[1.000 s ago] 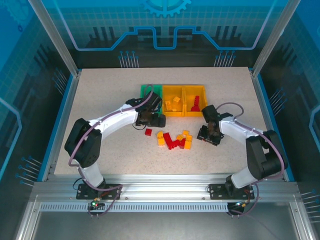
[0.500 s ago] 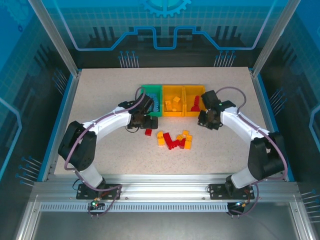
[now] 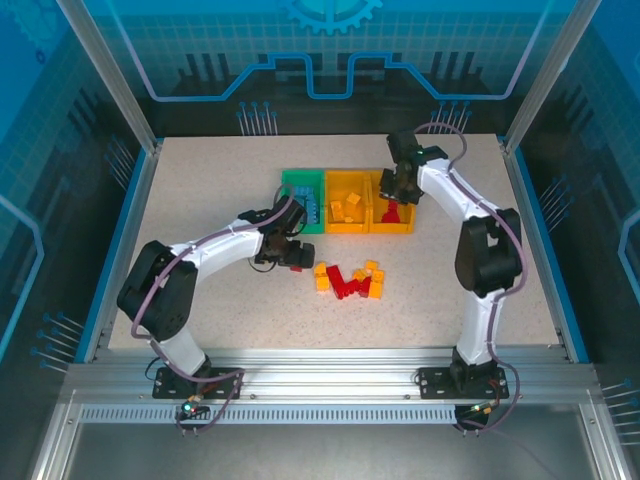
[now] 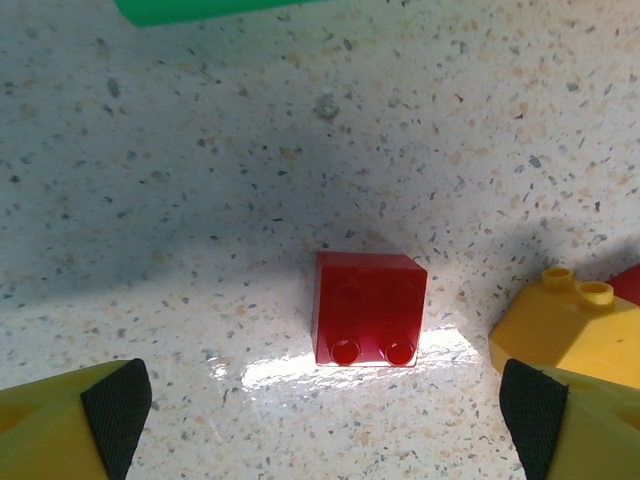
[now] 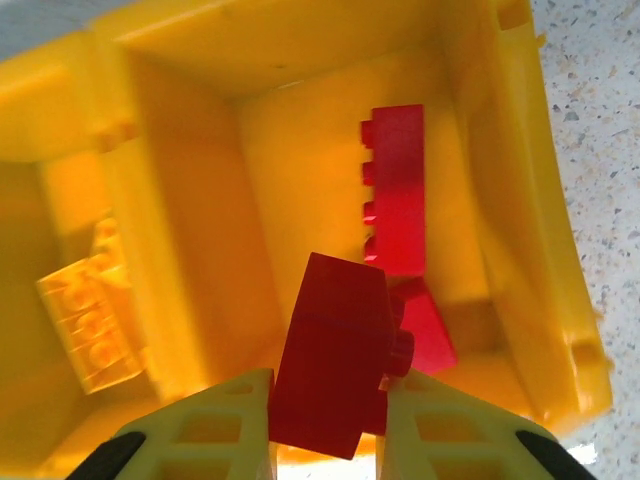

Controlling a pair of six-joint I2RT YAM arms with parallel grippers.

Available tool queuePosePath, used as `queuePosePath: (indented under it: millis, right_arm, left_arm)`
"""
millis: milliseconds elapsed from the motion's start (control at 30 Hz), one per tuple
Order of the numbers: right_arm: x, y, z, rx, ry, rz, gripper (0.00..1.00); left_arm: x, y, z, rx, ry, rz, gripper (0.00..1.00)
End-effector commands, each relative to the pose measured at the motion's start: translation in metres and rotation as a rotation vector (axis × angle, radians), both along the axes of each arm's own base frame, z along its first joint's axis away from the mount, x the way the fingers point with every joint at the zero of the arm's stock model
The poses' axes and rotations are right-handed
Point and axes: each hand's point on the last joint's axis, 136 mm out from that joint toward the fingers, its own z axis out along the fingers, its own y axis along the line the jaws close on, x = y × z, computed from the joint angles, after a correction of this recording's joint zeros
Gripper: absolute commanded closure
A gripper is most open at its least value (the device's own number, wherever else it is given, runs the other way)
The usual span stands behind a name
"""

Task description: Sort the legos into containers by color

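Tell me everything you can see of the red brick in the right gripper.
The red brick is a small glossy plastic block with plain sides and a round stud sticking out on its right. It sits tilted, pinched between the yellow fingers of the right gripper, which is starting to open. It hangs over the yellow tray at the end of the row, above the red bricks lying inside. It does not touch them.
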Motion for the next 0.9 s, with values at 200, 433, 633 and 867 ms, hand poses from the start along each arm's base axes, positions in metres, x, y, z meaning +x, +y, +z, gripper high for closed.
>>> queuePosePath:
  millis: [200,433,633,867]
  right_arm:
    - [-0.002,0.000,0.013,0.030,0.034,0.037,0.26]
    - [-0.026,-0.004,0.043,0.060,-0.049,0.037,0.17]
    - [-0.049,-0.033,0.042,0.055,-0.046,-0.020,0.16]
    - [-0.075,-0.059,0.044,0.051,-0.053,-0.055,0.16]
  left_arm:
    - [0.006,-0.014,-0.028,-0.004,0.060,-0.074,0.17]
    - [0.011,-0.018,-0.037,-0.010,0.074,-0.064,0.34]
    - [0.014,-0.021,-0.038,-0.022,0.076,-0.063,0.61]
    - [0.025,-0.031,-0.002,-0.071,0.035,-0.037,0.71]
